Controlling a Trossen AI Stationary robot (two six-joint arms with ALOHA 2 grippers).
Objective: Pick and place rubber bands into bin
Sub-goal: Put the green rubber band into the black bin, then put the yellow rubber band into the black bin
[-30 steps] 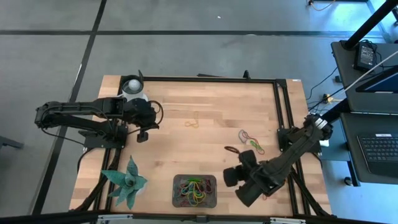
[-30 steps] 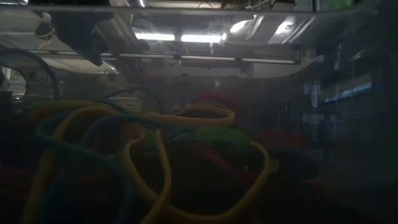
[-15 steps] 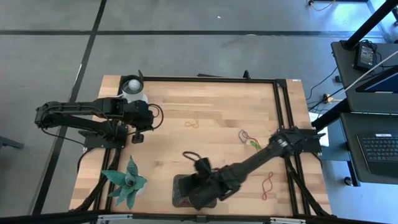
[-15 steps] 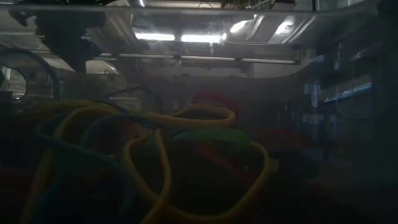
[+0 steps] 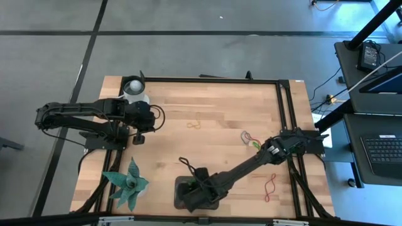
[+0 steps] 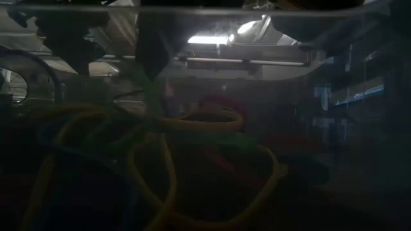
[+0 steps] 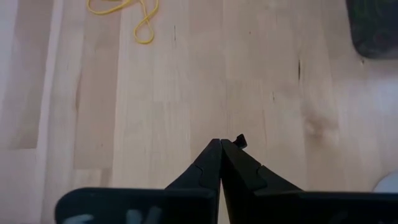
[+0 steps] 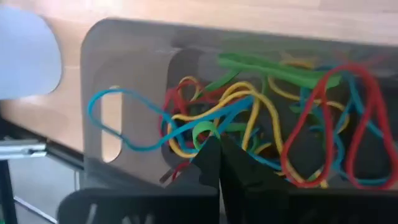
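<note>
High view: the right arm reaches diagonally across the bench (image 5: 207, 107) so that the right pincer (image 5: 191, 190) hangs over the bin (image 5: 181, 202), which sits at the bench's near edge just beside the green plant (image 5: 127, 184). Loose rubber bands lie away from the bin: a yellow one (image 5: 194, 124) far toward the bench's middle, a small cluster (image 5: 251, 140) beyond the right arm's elbow, and a red one (image 5: 271, 186) well off to the bin's right. The left pincer (image 5: 139, 137) waits well apart from the bin, near the white cup (image 5: 133, 87).

Low view: a tangle of yellow, green and red bands (image 6: 192, 147) fills the frame, and a dark finger with a green strand comes down into it from above.

Left wrist view: the left pincer (image 7: 222, 144) is pressed shut on nothing, over bare wood, with the yellow band (image 7: 127, 12) ahead of it.

Right wrist view: the right pincer (image 8: 216, 142) is closed narrow on a green band (image 8: 205, 132) directly above the heap in the bin (image 8: 112, 68); a blue band (image 8: 118, 121) drapes over the bin's rim.

To do the release well, I judge the pincer should open while low and centred over the heap, then lift straight up slowly so the green band does not cling to a finger and drag neighbours, or the draped blue one, out over the rim.
</note>
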